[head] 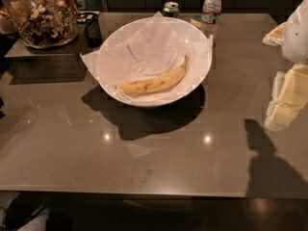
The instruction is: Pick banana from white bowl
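Observation:
A curved yellow banana with brown speckles lies in the front part of the large white bowl, on crinkled white paper, its stem pointing up to the right. The bowl sits on the brown table toward the back centre. My gripper, with pale yellow blocky fingers, hangs at the right edge of the view, well to the right of the bowl and above the table. It holds nothing.
A glass jar of nuts stands on a dark box at the back left. A green can and a water bottle stand behind the bowl. The table's front edge runs along the bottom.

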Motion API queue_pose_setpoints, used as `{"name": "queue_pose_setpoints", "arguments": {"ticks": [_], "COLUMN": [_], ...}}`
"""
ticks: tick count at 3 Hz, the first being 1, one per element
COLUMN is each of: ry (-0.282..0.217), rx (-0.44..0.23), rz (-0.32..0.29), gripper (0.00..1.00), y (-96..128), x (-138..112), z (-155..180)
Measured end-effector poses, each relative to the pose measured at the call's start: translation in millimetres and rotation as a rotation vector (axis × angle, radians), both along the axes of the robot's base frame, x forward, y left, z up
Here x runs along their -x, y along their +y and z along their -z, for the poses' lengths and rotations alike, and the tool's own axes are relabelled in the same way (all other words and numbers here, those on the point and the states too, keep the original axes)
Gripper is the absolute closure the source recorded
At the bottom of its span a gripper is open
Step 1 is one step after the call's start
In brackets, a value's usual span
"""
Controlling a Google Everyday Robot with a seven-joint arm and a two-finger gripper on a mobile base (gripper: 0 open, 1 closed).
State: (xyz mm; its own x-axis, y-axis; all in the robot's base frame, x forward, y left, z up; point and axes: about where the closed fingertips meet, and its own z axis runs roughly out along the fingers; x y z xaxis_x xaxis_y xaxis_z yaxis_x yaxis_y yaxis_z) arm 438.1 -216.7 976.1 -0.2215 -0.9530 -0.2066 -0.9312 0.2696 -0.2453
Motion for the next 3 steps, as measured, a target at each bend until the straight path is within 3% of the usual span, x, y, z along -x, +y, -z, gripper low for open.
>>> {"name": "queue_pose_setpoints", "arguments": {"ticks": [2, 3], "ry": [-0.018, -0.049], "rx": [-0.008, -0.058], "rz": [-0.017, -0.111], "gripper": [0.0, 0.0], "y": [5.5, 33.8], "x": [-3.0, -22.1], "z": [-3.3, -10.5]}}
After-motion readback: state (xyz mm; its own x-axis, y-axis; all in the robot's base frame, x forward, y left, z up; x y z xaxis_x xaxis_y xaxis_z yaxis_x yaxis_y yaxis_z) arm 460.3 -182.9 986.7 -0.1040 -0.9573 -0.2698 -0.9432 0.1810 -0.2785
